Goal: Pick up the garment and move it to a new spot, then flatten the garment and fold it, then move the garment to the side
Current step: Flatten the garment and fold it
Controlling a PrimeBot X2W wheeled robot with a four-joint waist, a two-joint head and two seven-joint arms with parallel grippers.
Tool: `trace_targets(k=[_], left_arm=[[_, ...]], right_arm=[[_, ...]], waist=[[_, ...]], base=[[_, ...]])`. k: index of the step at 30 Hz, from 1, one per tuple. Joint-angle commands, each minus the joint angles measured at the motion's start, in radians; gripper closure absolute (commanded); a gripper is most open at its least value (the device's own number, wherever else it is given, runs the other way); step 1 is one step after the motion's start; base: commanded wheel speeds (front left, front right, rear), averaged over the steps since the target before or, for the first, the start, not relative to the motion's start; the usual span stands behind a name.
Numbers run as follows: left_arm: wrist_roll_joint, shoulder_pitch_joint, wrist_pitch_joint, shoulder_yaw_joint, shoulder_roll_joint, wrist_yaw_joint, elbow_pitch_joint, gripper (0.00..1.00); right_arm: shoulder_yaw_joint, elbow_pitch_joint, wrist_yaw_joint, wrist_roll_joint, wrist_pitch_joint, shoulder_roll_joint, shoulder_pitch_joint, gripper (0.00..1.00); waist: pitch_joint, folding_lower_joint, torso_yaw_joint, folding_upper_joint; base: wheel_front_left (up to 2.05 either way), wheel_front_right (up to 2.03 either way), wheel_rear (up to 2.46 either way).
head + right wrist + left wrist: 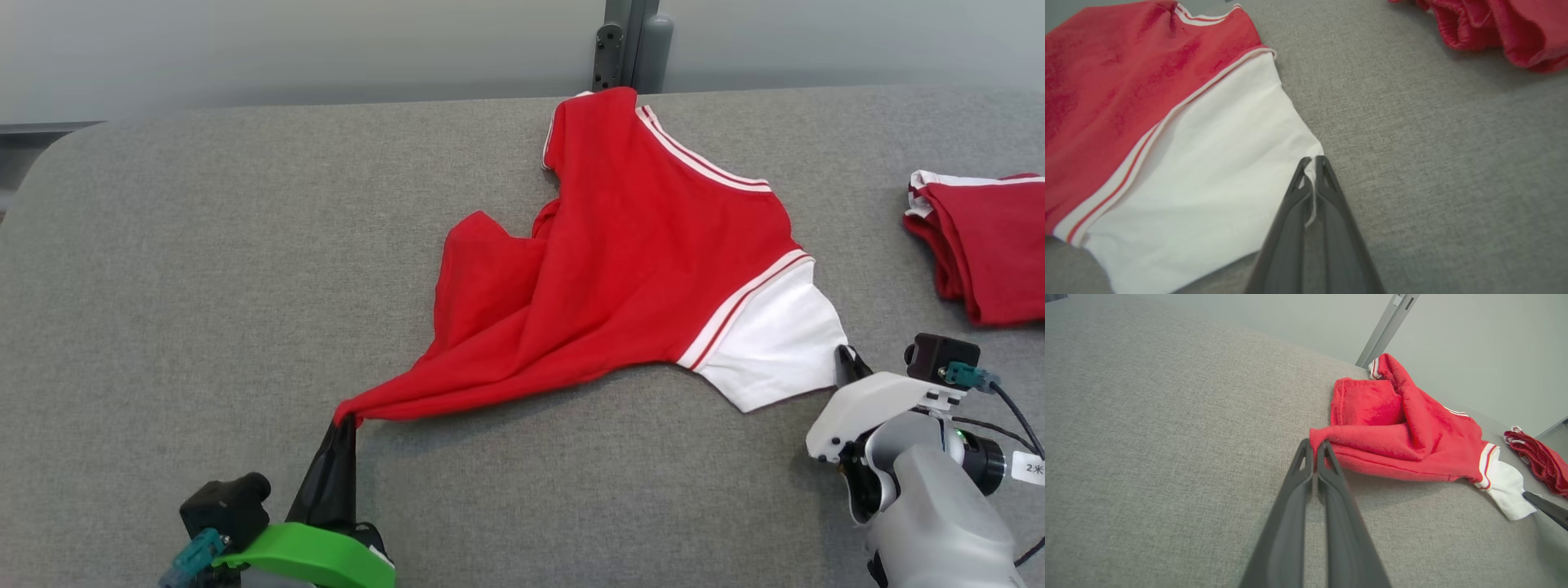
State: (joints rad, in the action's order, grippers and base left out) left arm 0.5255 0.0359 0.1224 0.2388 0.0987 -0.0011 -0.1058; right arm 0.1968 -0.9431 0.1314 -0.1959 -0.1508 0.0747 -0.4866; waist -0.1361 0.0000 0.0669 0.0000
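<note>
Red garment (629,269), white panel (775,347) with red-white striped trim, lies rumpled and half spread mid tabletop (204,286), top touching the far edge. Left part bunched in folds. One red corner (363,408) is drawn out to a taut point toward the near left corner; white panel lies flat, pointing toward the near right corner.

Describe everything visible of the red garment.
The garment is soft red cloth with a white section and white-striped trim, lying crumpled and partly folded over itself on the grey fabric surface. The left gripper is shut on a stretched red corner; the right gripper is shut on the white section's corner. It lies apart from the folded red pile.
</note>
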Motion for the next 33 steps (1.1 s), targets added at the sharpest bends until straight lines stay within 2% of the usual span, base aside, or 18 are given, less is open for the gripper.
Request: trace_targets(k=[1,6,11,14,21,33], left_arm=[[0.026,-0.025,0.005,-0.009,-0.005,-0.01,0.007,1.0],[0.097,-0.057,0.006,-0.039,-0.012,-0.037,0.054,1.0],[0.19,-0.098,-0.016,-0.086,-0.016,-0.053,0.153,1.0],[0.238,-0.129,-0.041,-0.112,-0.008,-0.058,0.237,1.0],[0.321,-0.207,-0.117,-0.157,0.012,-0.034,0.451,1.0],[0.345,-0.378,-0.307,-0.188,0.105,0.054,0.785,1.0]], right_arm=[[-0.017,0.01,-0.001,-0.054,-0.011,-0.003,-0.02,1.0],[-0.133,0.163,-0.001,-0.297,0.013,-0.005,-0.021,1.0],[-0.22,0.447,-0.001,-0.545,0.064,0.051,0.025,1.0],[-0.227,0.619,-0.001,-0.652,0.09,0.093,0.054,1.0],[-0.187,0.938,-0.001,-0.755,0.148,0.134,0.102,1.0],[0.0,1.392,-0.001,-0.863,0.294,0.063,0.105,1.0]], waist=[[0.005,0.0,-0.007,0.0],[0.025,0.0,-0.039,0.0],[0.048,0.0,-0.076,0.0],[0.059,0.0,-0.092,0.0],[0.082,0.0,-0.12,0.0],[0.048,0.0,-0.15,0.0]], base=[[0.0,0.0,0.0],[0.0,0.0,0.0],[0.0,0.0,0.0],[0.0,0.0,0.0],[0.0,0.0,0.0],[0.0,0.0,0.0]])
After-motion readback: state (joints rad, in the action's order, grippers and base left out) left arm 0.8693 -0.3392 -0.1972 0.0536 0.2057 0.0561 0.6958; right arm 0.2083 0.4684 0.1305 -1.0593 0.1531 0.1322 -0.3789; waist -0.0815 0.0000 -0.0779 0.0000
